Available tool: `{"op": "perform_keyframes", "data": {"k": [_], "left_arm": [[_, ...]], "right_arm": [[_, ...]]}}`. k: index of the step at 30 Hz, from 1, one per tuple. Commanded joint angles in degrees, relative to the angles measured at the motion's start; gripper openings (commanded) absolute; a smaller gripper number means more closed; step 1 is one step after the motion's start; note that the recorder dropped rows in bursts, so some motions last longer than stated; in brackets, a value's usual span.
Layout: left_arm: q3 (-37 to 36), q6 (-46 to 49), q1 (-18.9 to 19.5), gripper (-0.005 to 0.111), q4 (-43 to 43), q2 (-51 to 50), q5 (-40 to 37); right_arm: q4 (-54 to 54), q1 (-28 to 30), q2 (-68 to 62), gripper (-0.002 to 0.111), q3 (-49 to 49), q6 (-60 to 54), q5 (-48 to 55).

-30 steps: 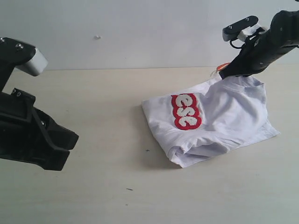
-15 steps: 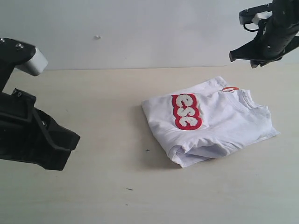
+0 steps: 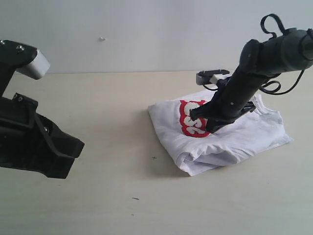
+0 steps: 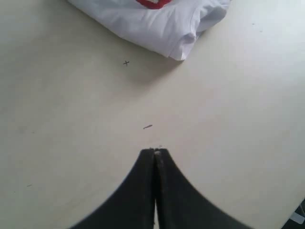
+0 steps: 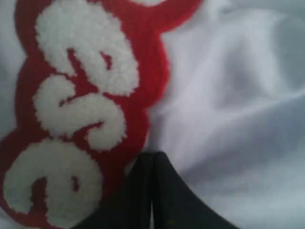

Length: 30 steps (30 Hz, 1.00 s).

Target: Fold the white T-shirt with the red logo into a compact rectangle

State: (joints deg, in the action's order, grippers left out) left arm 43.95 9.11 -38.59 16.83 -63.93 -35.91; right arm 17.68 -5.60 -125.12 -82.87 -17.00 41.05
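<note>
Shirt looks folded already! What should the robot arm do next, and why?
Probably use the right gripper to shift the folded shirt left, toward the middle of the table. Its tip sits beside the red logo, and the shirt lies off to the right.

The folded white cotton T-shirt (image 3: pixel 249 138) lies on the right half of the pale flat worktop (image 3: pixel 112 98). The fuzzy red logo (image 3: pixel 190 129) sits on its left part. The black right fingers (image 5: pixel 164 195) rest on the shirt just beside the logo; the black left fingers (image 4: pixel 174 195) are over the worktop, well apart at the left.
</note>
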Motion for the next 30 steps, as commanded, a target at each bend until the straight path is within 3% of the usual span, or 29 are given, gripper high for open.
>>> {"op": "perform_keyframes", "data": {"k": [1,12,22,26,30], "left_arm": [[0.2,0.2,-0.3,0.000,0.4,0.5,0.1],[0.8,0.2,-0.3,0.000,0.4,3.6,-0.8],[0.8,1.3,-0.3,0.000,-0.1,3.8,-1.1],[0.8,1.4,-0.3,0.000,-0.5,4.2,-1.1],[0.8,1.4,-0.3,0.000,-1.1,5.5,-1.0]], "right_arm": [[3.4,-3.6,-0.7,0.000,0.8,-0.3,-0.6],[12.3,-14.4,-0.9,0.000,0.4,-0.9,-4.8],[7.5,-14.0,5.9,0.009,0.2,-0.2,-4.6],[0.1,-14.0,8.5,0.008,3.1,6.8,-8.9],[-3.3,-14.4,7.1,0.000,6.4,9.2,-8.2]]}}
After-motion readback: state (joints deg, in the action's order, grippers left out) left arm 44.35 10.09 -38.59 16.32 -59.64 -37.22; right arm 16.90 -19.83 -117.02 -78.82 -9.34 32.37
